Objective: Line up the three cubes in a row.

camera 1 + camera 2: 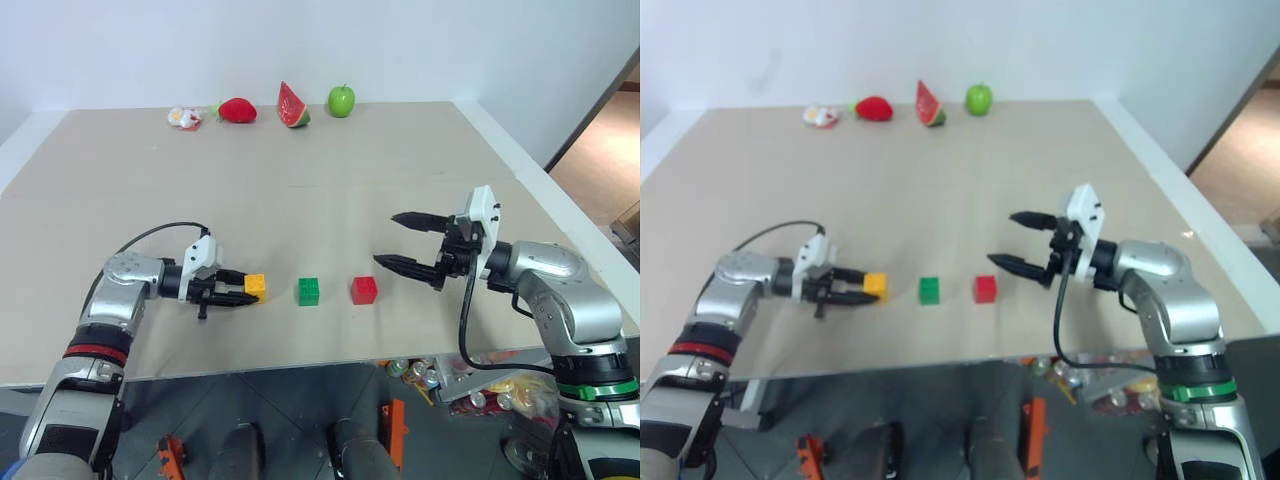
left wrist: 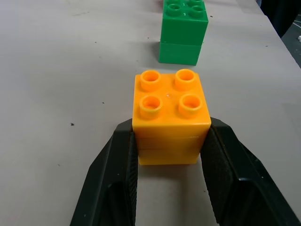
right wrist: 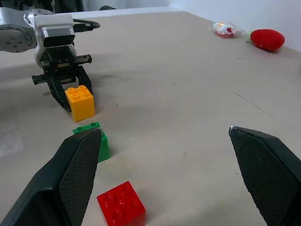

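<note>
On the beige table (image 1: 330, 190), the left gripper (image 1: 238, 291) pinches the yellow-orange studded plastic cube (image 1: 256, 287) near the front edge, while the right gripper (image 1: 405, 241) hangs spread wide over bare tabletop.

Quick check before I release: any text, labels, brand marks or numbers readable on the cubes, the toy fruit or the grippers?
None readable.
yellow-orange cube, green cube, red cube: plain faces and studs, no lettering visible.
small wrapped item at the table's far edge: red and white print, too small to read.
left gripper, right gripper: no markings visible.

head pair: high, looking down | wrists: low, close | shared: yellow cube (image 2: 171, 123)
</note>
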